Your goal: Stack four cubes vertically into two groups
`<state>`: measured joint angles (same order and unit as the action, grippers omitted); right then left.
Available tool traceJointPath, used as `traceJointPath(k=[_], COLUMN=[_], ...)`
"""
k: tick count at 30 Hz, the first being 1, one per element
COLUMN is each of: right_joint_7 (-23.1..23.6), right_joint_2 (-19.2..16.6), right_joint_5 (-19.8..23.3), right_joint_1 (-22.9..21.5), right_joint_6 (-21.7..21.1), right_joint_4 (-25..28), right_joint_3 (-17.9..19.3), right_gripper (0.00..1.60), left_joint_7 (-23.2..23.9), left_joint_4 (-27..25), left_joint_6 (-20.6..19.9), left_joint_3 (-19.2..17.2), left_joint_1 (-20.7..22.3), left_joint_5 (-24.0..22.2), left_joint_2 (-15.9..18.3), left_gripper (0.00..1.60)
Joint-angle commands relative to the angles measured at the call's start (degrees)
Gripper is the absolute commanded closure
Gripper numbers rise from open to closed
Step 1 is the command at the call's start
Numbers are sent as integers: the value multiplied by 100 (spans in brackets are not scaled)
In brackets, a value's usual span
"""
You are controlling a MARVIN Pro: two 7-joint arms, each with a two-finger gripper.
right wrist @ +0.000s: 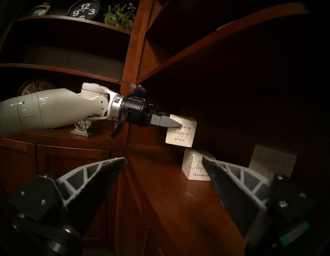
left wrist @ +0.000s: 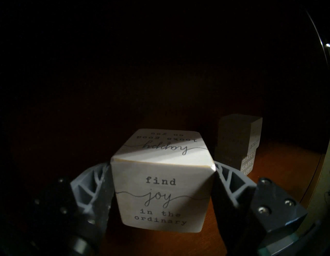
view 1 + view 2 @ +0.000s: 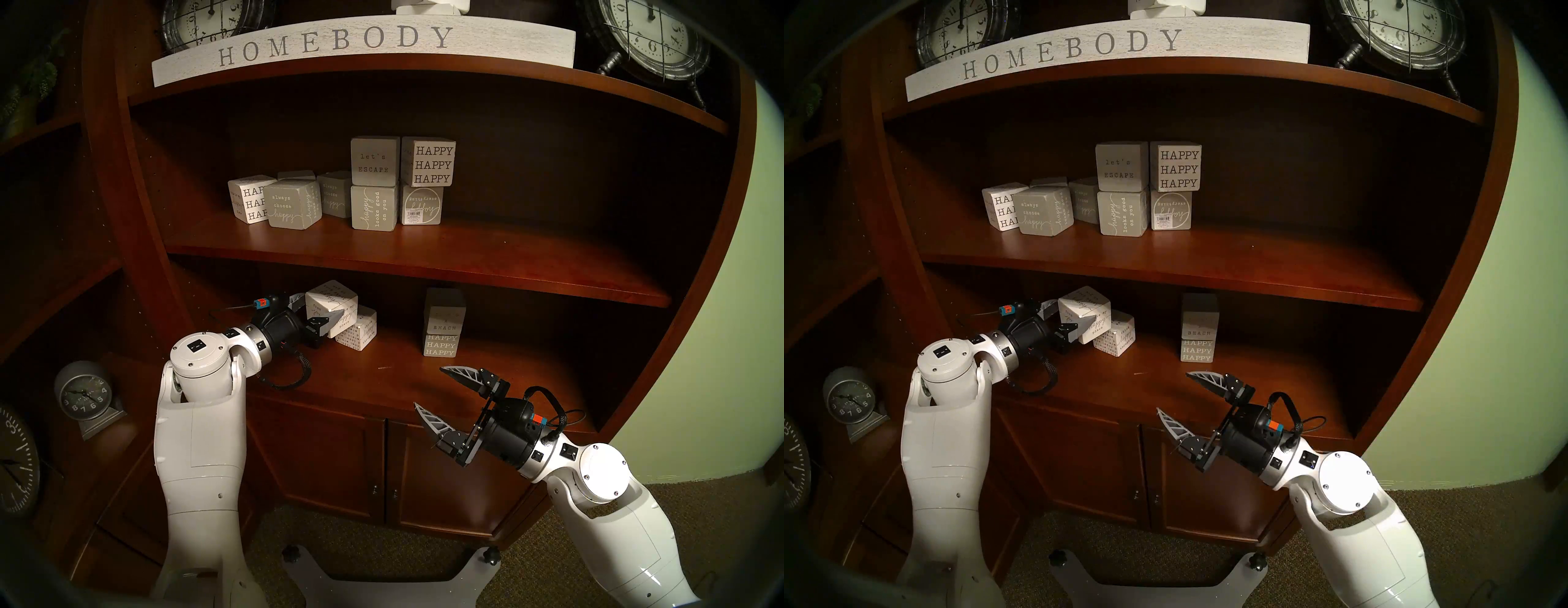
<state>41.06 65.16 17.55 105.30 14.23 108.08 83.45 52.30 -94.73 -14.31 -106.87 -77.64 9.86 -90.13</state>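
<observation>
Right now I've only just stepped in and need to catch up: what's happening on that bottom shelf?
The left gripper is shut on a white cube and holds it in the air, above and beside the second white cube, which sits on the bottom shelf. The two grey cubes are already stacked further right. The right gripper hangs open and empty in front of the shelf. So one pair is done and the white pair is not yet stacked.
</observation>
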Motion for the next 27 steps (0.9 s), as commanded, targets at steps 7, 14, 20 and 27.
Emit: traceJointPath(k=[7, 14, 20, 27], right_joint_7=[8, 11, 12, 13], right_joint_2=[15, 17, 19, 21], right_joint_5=[14, 14, 13, 11], right_joint_1=[-16, -16, -16, -14], right_joint_6=[3, 5, 3, 1], right_joint_4=[117, 115, 116, 119], right_joint_3=[-11, -10, -9, -7], right_gripper=[0, 0, 0, 0], left_joint_7=[-188, -230, -337, -470], left_joint_4=[291, 369, 421, 566], left_joint_6=[282, 337, 401, 494], left_joint_3=[47, 144, 228, 313], left_joint_1=[401, 466, 498, 517], left_joint_5=[-63, -9, 41, 51], left_joint_2=[-105, -97, -140, -210], left_gripper=[160, 160, 160, 160])
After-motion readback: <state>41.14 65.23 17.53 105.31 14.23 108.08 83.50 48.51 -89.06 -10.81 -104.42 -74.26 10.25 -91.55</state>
